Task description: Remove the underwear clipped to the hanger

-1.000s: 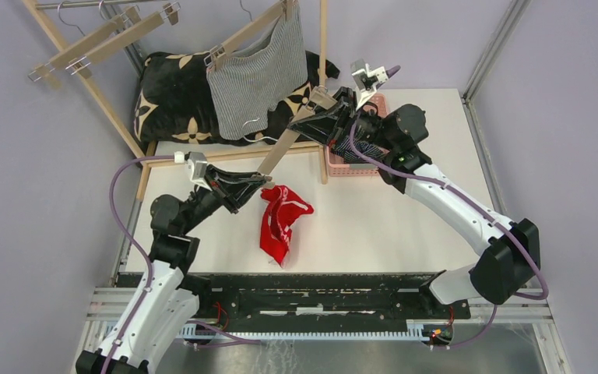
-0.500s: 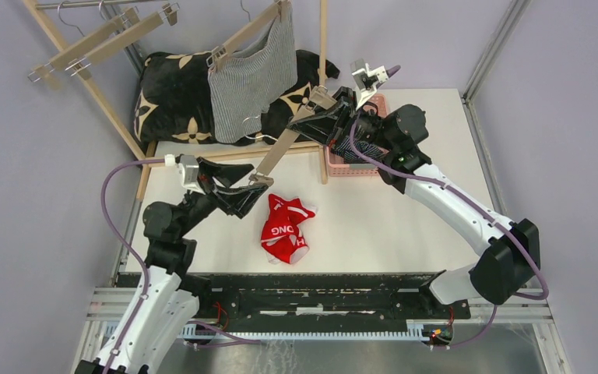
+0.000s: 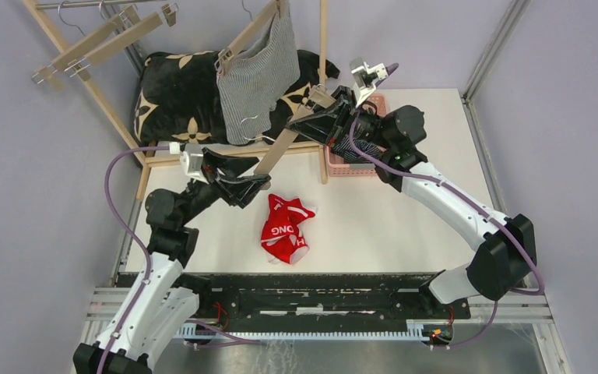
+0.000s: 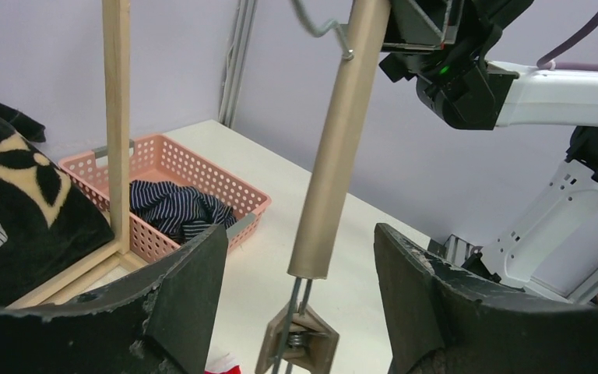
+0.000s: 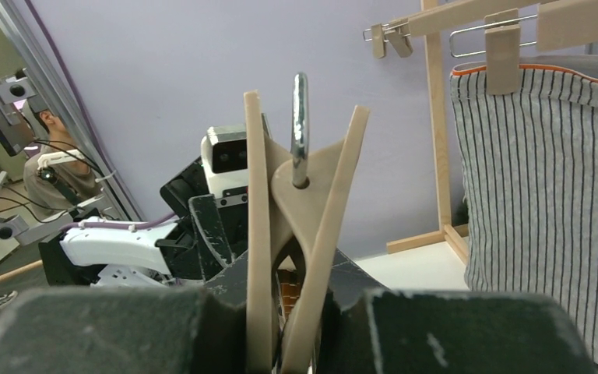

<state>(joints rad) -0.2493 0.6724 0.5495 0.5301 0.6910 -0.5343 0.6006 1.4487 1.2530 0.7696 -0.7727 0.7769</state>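
Underwear, three pairs; red boxer shorts [image 3: 284, 230] lie crumpled on the bench [image 3: 389, 226], lettering only partly legible; in the left wrist view just a red sliver shows at the bottom edge. Navy striped boxer shorts [image 4: 175, 210] sit bunched in the pink basket [image 4: 202, 167]; in the top view the right arm covers most of both. Grey striped boxer shorts [image 3: 257, 78] hang clipped to a tilted hanger on the wooden rack [image 3: 117, 117], in front of the black flowered cushion [image 3: 171, 93]; right wrist view shows one clip on the waistband, the far side cut off.

Right jaws closed on the bare wooden clip hanger [image 3: 288, 140] near its hook; seen end-on in the right wrist view. Left jaws wide apart, holding nothing; the left wrist view shows the hanger's lower clip between them, apparently untouched.
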